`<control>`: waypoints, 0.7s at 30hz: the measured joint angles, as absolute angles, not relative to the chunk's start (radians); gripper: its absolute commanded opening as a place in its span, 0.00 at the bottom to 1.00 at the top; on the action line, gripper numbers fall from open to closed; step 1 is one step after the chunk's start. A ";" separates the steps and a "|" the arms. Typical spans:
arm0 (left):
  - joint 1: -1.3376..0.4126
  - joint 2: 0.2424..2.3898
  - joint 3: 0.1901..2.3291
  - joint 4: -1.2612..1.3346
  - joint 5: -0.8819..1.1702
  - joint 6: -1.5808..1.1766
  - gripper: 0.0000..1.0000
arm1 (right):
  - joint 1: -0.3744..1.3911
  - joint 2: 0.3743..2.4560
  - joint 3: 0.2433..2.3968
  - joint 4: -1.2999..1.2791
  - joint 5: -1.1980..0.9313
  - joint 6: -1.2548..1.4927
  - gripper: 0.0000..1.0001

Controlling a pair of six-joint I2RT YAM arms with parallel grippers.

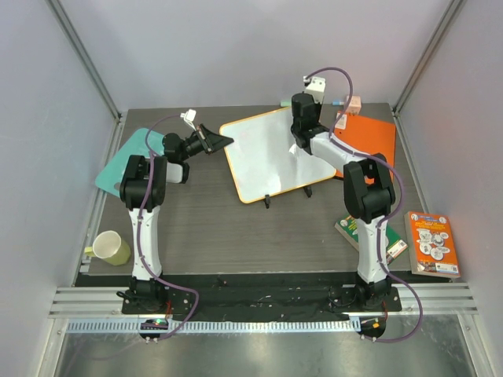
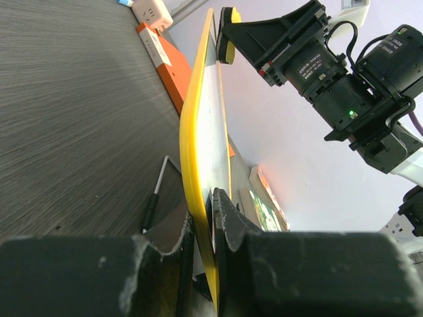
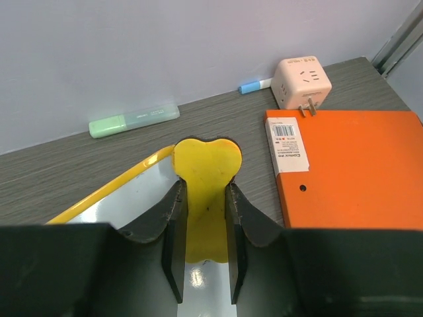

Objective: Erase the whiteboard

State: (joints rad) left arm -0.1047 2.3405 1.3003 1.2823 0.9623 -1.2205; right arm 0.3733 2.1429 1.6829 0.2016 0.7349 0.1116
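Observation:
The whiteboard (image 1: 271, 153) lies tilted in the middle of the table, white with a yellow rim, with no writing that I can see. My left gripper (image 1: 222, 141) is shut on its left edge; in the left wrist view the yellow rim (image 2: 195, 165) runs between the jaws. My right gripper (image 1: 299, 146) is shut on a yellow bone-shaped eraser (image 3: 206, 191) and presses it on the board's far right part (image 3: 125, 198). The eraser also shows in the left wrist view (image 2: 229, 36).
An orange folder (image 1: 369, 137) lies right of the board, with a pink plug cube (image 3: 303, 80) and a green highlighter (image 3: 134, 119) behind. A teal sheet (image 1: 130, 157) lies far left. A cup (image 1: 110, 248) and books (image 1: 431, 242) sit near. A wire stand with black feet is under the board.

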 measured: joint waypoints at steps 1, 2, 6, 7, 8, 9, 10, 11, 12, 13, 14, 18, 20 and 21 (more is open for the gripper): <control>-0.105 2.341 1.300 1.282 0.962 -1.221 0.00 | 0.374 2.143 1.684 0.202 0.728 0.112 0.01; -0.105 2.341 1.300 1.282 0.962 -1.221 0.00 | 0.375 2.147 1.691 0.201 0.718 0.112 0.01; -0.105 2.341 1.300 1.282 0.962 -1.222 0.00 | 0.390 2.167 1.725 0.205 0.698 0.111 0.01; -0.105 2.341 1.300 1.282 0.962 -1.222 0.00 | 0.395 2.172 1.732 0.207 0.693 0.110 0.01; -0.105 2.341 1.300 1.282 0.962 -1.223 0.00 | 0.402 2.178 1.746 0.208 0.690 0.110 0.01; -0.105 2.341 1.300 1.282 0.962 -1.223 0.00 | 0.407 2.183 1.755 0.209 0.685 0.110 0.01; -0.105 2.341 1.300 1.282 0.962 -1.222 0.00 | 0.413 2.189 1.768 0.210 0.678 0.110 0.01; -0.105 2.341 1.300 1.282 0.962 -1.222 0.00 | 0.415 2.193 1.774 0.209 0.674 0.110 0.01; -0.105 2.341 1.300 1.282 0.962 -1.222 0.00 | 0.418 2.195 1.778 0.209 0.670 0.111 0.01; -0.105 2.341 1.300 1.282 0.962 -1.222 0.00 | 0.418 2.195 1.778 0.208 0.667 0.112 0.01; -0.105 2.341 1.300 1.282 0.962 -1.223 0.00 | 0.419 2.195 1.776 0.211 0.666 0.113 0.01; -0.105 2.341 1.300 1.281 0.962 -1.224 0.00 | 0.419 2.164 1.679 0.280 0.671 0.131 0.01; -0.105 2.341 1.300 1.281 0.962 -1.224 0.00 | 0.419 2.119 1.580 0.319 0.685 0.140 0.01; -0.105 2.341 1.300 1.281 0.962 -1.224 0.00 | 0.419 2.100 1.543 0.324 0.696 0.142 0.01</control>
State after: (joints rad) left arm -0.1051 2.3405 1.3003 1.2812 0.9615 -1.2243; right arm 0.4187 2.0998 1.5433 0.3244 0.6956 0.1421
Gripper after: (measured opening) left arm 0.132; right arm 0.293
